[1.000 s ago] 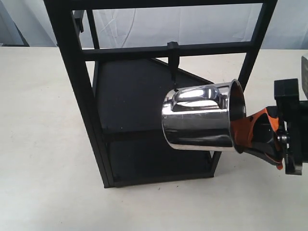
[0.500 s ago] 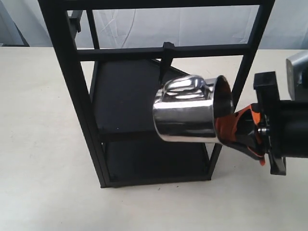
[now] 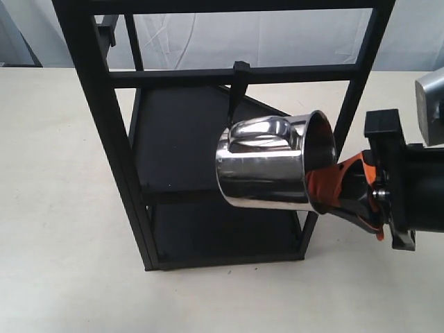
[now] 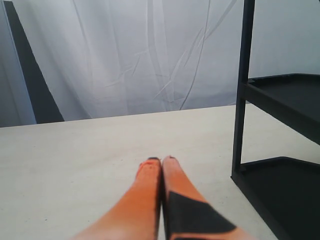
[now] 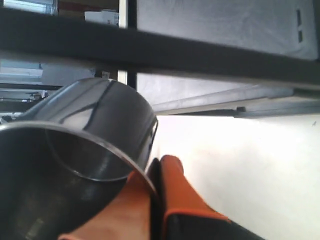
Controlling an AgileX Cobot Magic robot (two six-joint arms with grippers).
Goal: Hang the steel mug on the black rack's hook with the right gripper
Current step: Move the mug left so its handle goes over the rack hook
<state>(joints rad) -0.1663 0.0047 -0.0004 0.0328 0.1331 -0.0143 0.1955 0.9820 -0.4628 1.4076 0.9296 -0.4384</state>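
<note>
The steel mug point(image 3: 260, 170) lies tilted on its side in the air in front of the black rack point(image 3: 97, 118), handle point(image 3: 260, 130) upward. My right gripper point(image 3: 326, 189) is shut on its rim, one orange finger inside and one outside, as the right wrist view shows on the mug point(image 5: 75, 165) and gripper point(image 5: 159, 164). The hook point(image 3: 236, 94) hangs from the crossbar, and its tip ends right at the handle's left end; I cannot tell whether it is inside the loop. My left gripper point(image 4: 161, 161) is shut and holds nothing, well above the table, beside the rack point(image 4: 242, 100).
The rack stands on a pale table point(image 3: 55, 208), with two dark shelves point(image 3: 180, 139) behind the mug. Its right post point(image 3: 357, 104) rises close behind the mug's mouth. A white curtain point(image 3: 263, 35) closes the back.
My right gripper carried the mug left and slightly up toward the hook, bringing the handle under the peg's tip. The rack shifted a little to the left.
</note>
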